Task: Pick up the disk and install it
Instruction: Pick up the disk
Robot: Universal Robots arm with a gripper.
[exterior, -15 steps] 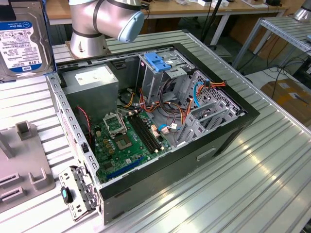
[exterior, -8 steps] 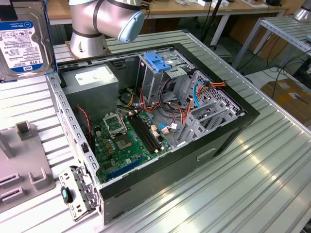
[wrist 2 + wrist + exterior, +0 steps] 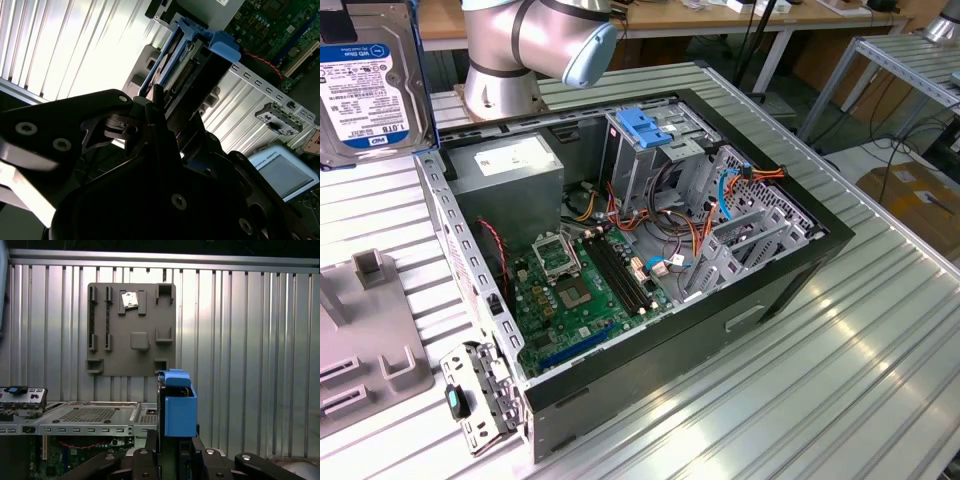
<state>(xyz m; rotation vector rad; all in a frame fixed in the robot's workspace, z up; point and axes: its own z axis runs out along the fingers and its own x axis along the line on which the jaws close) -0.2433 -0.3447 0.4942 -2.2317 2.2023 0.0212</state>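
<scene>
The disk [image 3: 365, 80] hangs in the air at the exterior view's upper left. It is a silver-grey hard drive with a white label and a bright blue carrier rail along its edge, and it stands above the table beside the open computer case [image 3: 650, 250]. In both wrist views the disk [image 3: 177, 405] [image 3: 200, 47] is seen edge on. My gripper [image 3: 175, 445] [image 3: 170, 115] is shut on it, with a black finger on each side. The drive cage [image 3: 645, 140], topped with blue clips, stands inside the case.
A grey fixture plate [image 3: 131, 330] [image 3: 360, 340] with raised blocks lies on the ribbed aluminium table [image 3: 820, 380]. The case holds a green motherboard [image 3: 580, 290], a grey power supply [image 3: 515, 170] and loose cables. The arm's base [image 3: 510, 50] stands behind the case.
</scene>
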